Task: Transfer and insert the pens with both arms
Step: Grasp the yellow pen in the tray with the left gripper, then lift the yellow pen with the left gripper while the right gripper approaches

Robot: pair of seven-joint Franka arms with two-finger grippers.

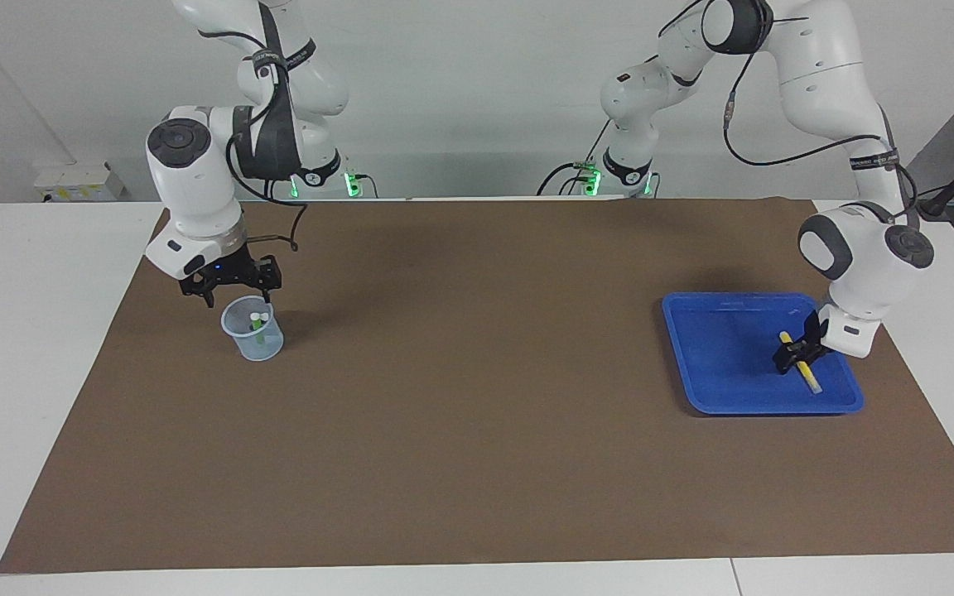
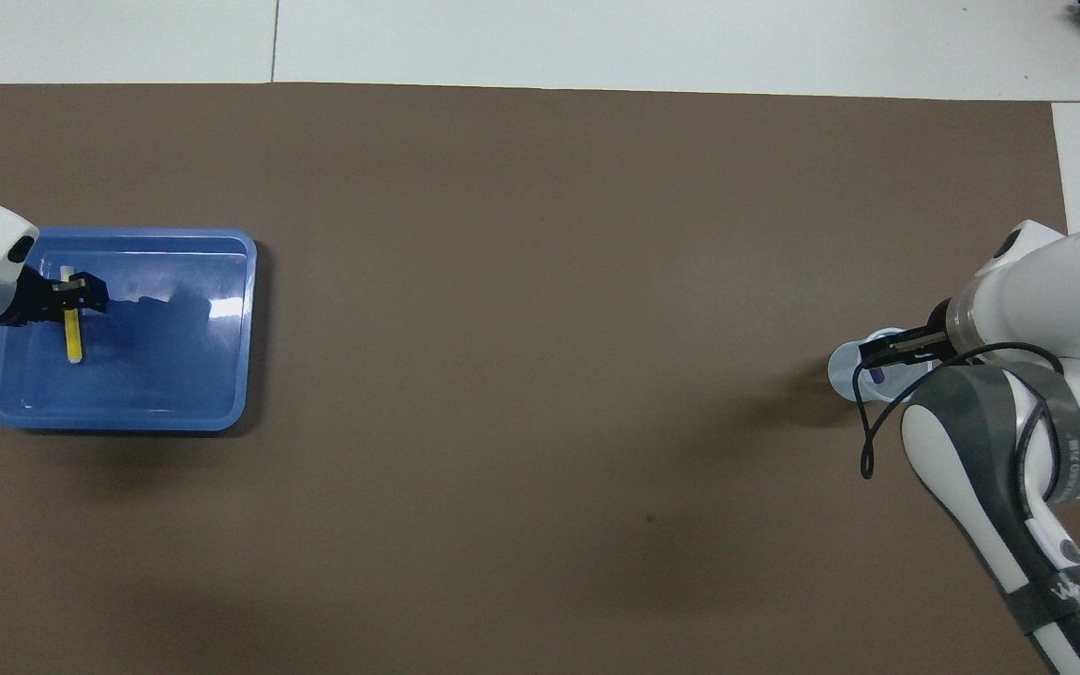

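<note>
Left jaws (image 1: pixel 797 354) on yellow pen (image 1: pixel 801 365) – wrist-strap lettering unreadable – blue tray (image 1: pixel 717 364).

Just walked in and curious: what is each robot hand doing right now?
Left gripper: down in the blue tray, jaws around the yellow pen.
Right gripper: over the clear cup, jaws open, holding nothing.

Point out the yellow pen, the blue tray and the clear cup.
yellow pen (image 1: pixel 808 379): facing view, lower shaft near its pale cap end.
blue tray (image 1: pixel 713 352): facing view, bare floor of the tray.
clear cup (image 1: pixel 255 346): facing view, its outer wall.
</note>
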